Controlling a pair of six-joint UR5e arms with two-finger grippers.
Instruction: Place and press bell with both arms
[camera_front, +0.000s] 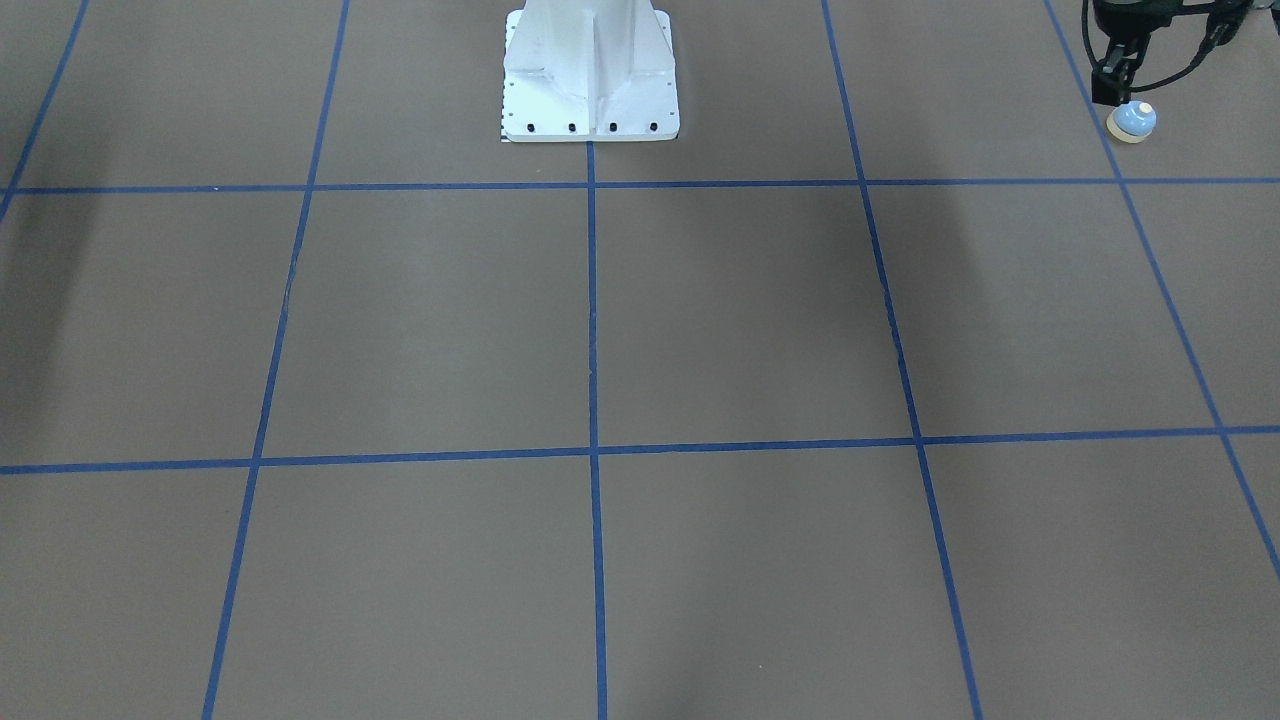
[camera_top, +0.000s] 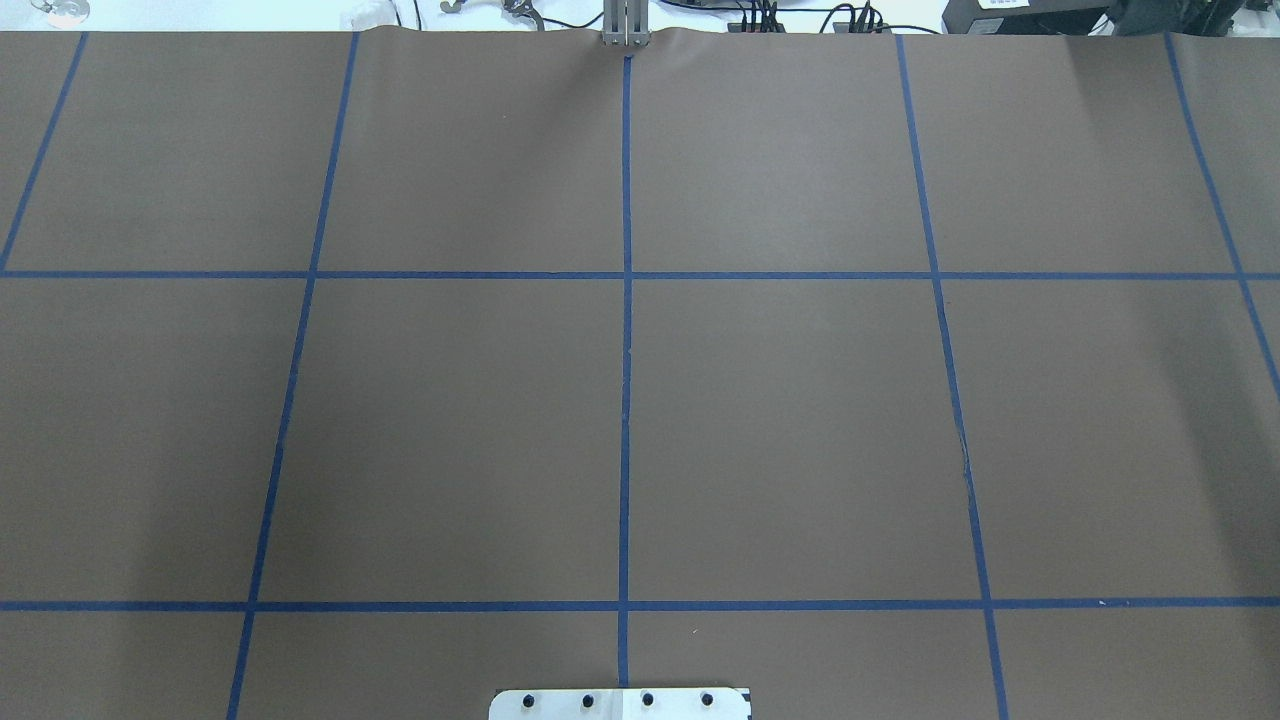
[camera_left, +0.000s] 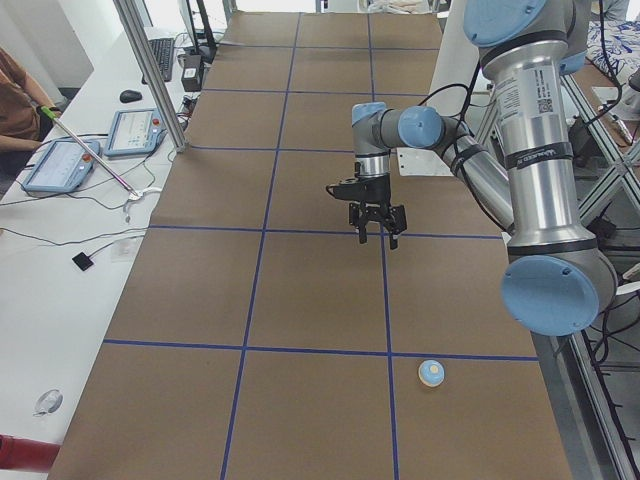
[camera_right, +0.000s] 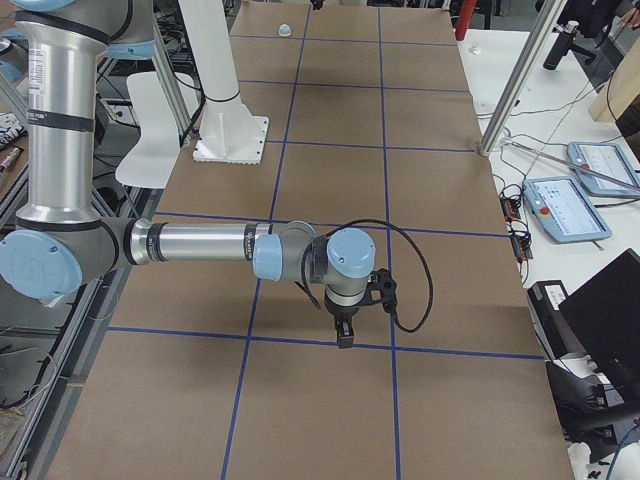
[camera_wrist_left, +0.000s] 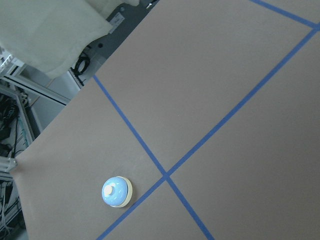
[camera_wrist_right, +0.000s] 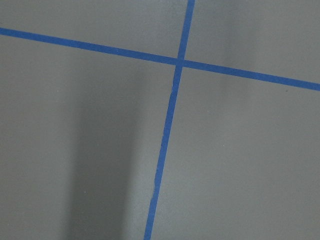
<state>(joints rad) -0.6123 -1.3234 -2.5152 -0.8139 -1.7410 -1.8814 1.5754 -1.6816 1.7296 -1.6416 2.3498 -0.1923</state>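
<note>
Surface (camera_top: 780, 420), brown and gridded with blue tape (camera_top: 626, 400), spreads wide beneath both arms. Next in size, the left arm (camera_left: 530, 150) stands tall with its forearm reaching out, so the left hand (camera_left: 377, 230) hangs high above the surface, fingers spread and empty. I read that height and spread as readiness to drop over its target, a move not yet begun.

The right arm (camera_right: 200, 243) stretches level toward the robot's right end, and the right hand (camera_right: 345, 336) points straight down above a tape line, probably parked until the press is due. Whether its fingers are spread or pressed together I cannot tell.

Smallest, the bell (camera_wrist_left: 116, 192) sits upright, button on top, at the robot's left end. In the left wrist view it is just beside a tape crossing, at 8 o'clock from it. It is apart from both hands, so it must first be fetched.
</note>
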